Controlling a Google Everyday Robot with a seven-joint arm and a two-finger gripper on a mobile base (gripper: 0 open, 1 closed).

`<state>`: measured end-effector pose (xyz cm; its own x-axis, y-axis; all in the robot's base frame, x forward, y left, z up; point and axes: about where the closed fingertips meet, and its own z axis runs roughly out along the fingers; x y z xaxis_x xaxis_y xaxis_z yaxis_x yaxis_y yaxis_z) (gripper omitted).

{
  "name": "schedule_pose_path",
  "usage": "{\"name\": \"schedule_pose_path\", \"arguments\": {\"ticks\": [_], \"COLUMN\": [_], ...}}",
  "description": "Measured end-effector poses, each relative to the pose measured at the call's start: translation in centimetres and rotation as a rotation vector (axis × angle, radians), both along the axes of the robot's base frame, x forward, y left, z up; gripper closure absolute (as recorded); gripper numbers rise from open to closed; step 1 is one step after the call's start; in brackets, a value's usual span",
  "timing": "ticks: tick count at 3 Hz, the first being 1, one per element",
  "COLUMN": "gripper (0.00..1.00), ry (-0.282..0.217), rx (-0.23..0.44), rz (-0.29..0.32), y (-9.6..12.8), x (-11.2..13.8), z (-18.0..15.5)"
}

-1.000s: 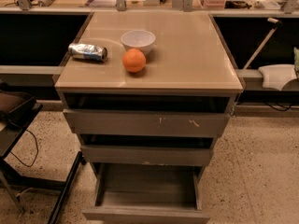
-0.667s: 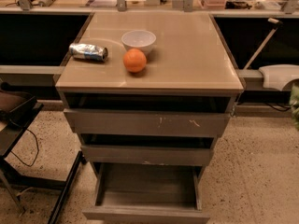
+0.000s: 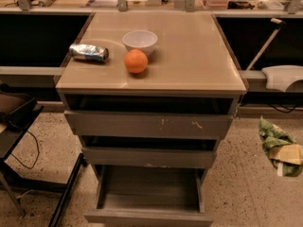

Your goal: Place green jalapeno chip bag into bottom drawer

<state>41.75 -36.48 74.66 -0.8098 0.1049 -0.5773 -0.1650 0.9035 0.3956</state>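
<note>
Since a moment ago the crinkled dark-green foil chip bag (image 3: 275, 138) has sunk down the right edge with the gripper (image 3: 289, 154), whose hold we cannot tell; well apart from the open grey-brown metal bottom drawer (image 3: 149, 190), it may slip to the floor (image 3: 246, 197).

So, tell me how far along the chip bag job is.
Done: the bottom drawer stands pulled open, nothing visible inside. In hand: the green jalapeno chip bag is at the right edge, beside the cabinet, outside the drawer; the end effector is partly in view. Left: bring the bag over the drawer and release it.
</note>
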Motion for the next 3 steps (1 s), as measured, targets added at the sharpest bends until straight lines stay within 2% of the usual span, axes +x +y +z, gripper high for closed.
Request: {"name": "schedule_pose_path", "arguments": {"ticks": [1, 2, 3], "gripper": [1.00, 1.00, 1.00], "ry": [-0.012, 0.038, 0.148], "rx": [0.002, 0.005, 0.015], "rz": [-0.007, -0.004, 0.046], "y": [-0.1, 0.6, 2.4], "x": [0.0, -1.2, -2.6], "z": [-1.8, -9.8, -20.4]}}
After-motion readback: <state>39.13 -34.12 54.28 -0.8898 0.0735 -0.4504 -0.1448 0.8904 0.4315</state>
